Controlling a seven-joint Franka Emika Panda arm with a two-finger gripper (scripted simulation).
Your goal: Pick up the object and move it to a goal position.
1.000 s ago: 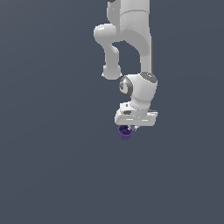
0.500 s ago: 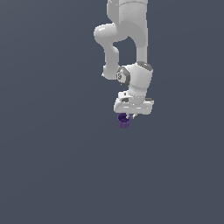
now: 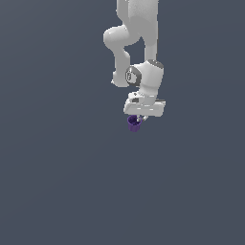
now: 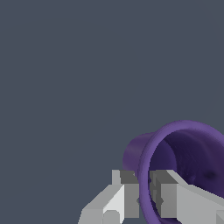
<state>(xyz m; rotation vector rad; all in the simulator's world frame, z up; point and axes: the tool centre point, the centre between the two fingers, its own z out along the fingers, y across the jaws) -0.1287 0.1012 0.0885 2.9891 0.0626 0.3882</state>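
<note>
Beneath the white arm [image 3: 136, 43], hanging over plain grey ground [image 3: 57, 182]: the gripper [image 3: 136, 118], pointed downward, with the small purple cup [image 3: 134, 124] at its tips. No brand, label or lettering readable on cup, arm or gripper in either view. Seen from the wrist: gripper [image 4: 145, 194] with jaws drawn close on the cup's wall, one finger [image 4: 127, 192] outside against the body, the other [image 4: 168, 192] just inside the flared rim. Cup [image 4: 179, 148] somewhat tilted relative to the fingers, long axis running roughly along them, hollow mouth wide and facing toward the wrist camera, dark interior showing. Orientation too small to judge in the exterior view. Held clear of any surface.
</note>
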